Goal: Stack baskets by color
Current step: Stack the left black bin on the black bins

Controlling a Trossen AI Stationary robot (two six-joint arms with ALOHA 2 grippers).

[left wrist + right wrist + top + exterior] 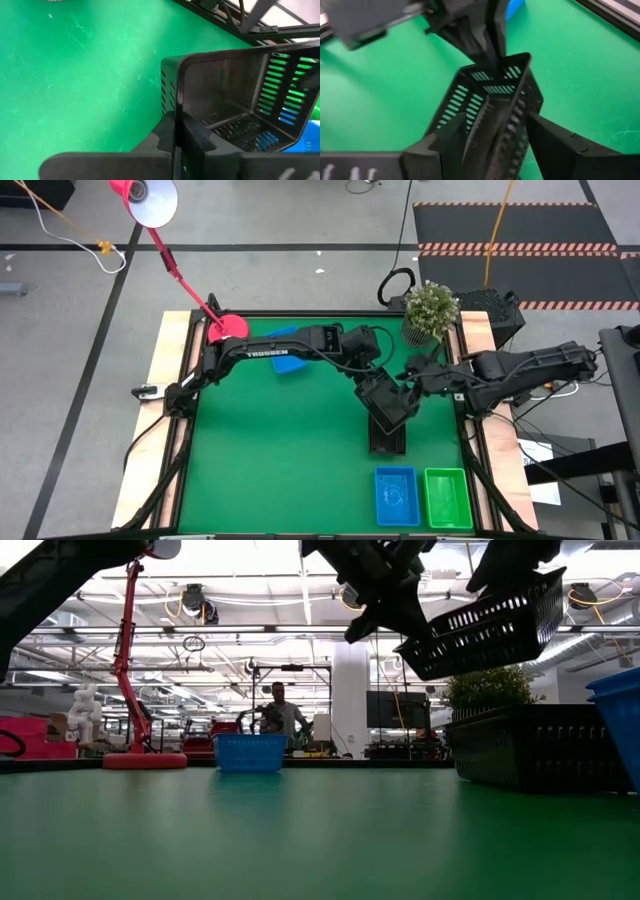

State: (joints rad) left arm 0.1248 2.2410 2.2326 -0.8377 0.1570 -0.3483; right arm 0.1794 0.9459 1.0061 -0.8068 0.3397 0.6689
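A black basket hangs tilted in the air above the table's right half, with my left gripper shut on it. My right gripper is open, its two fingers on either side of the same basket's other end. Below, another black basket rests on its bottom on the green table. Nearer the front edge a blue basket and a green basket sit side by side. One more blue basket lies far left, partly under my left arm. My left gripper pinches one end wall of the black basket at its rim, one finger inside the basket and one outside. The fingers slant down from the table's left side. The basket is lifted clear and tilted. My right gripper: I cannot tell whether its open fingers touch the basket's side walls.
A potted plant stands at the far right corner and a pink lamp base at the far left. The table's raised frame runs close to the right of the black basket. Green table surface lies bare at the near left.
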